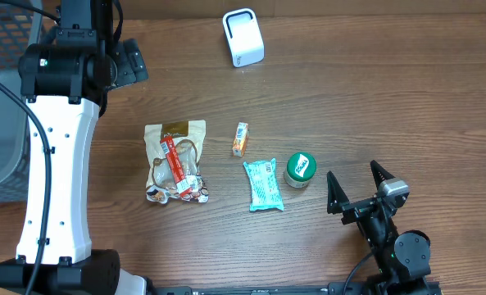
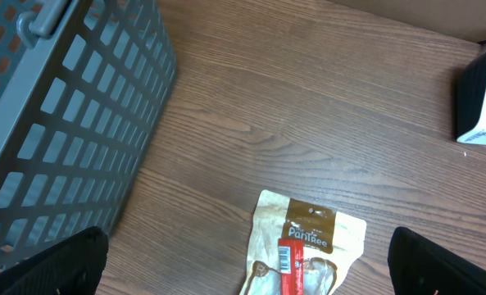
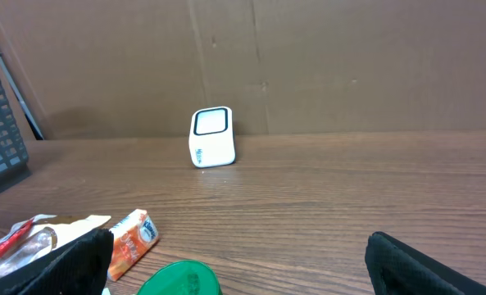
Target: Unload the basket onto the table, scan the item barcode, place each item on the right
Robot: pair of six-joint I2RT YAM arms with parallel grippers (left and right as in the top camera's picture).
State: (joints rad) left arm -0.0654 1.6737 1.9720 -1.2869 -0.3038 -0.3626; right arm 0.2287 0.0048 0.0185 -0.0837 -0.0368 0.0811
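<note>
Five items lie loose mid-counter (image 1: 406,98): snack pouch (image 1: 175,160), red bar on top of it, orange packet (image 1: 240,138), teal packet (image 1: 264,184) and green-lidded jar (image 1: 300,168). The scanner (image 1: 243,38) stands upright at the far edge, well apart from all of them, window facing the robot side. Nothing is picked up yet. I can't tell which item is the target.

Both sets of fingers are spread wide and empty. The right fingers (image 1: 334,193) sit well above the counter, just right of the jar. The left fingers (image 2: 62,266) hang beyond the pouch's top end, with the basket (image 2: 62,106) close on their left.

Likely failure points:
- Jar and teal packet lie just beside each other. A wide close on the jar could catch the packet edge, drag it, or tip the jar.
- Pouch and teal packet lie flat. Fingers coming straight down may skate off the film or pinch one corner, so the pack flops and the code faces away from the window.
- I can't confirm a barcode on any item but the red bar from here. A grip placed blind may cover it, so no read.
- The scanner is freestanding and looks light. A carried item bumping it would turn the window off-axis.
- The left arm is near the basket wall, so a sideways sweep could clip it.
- Both arms reaching into the same small cluster risks finger-to-finger contact. Better to move one arm at a time.
</note>
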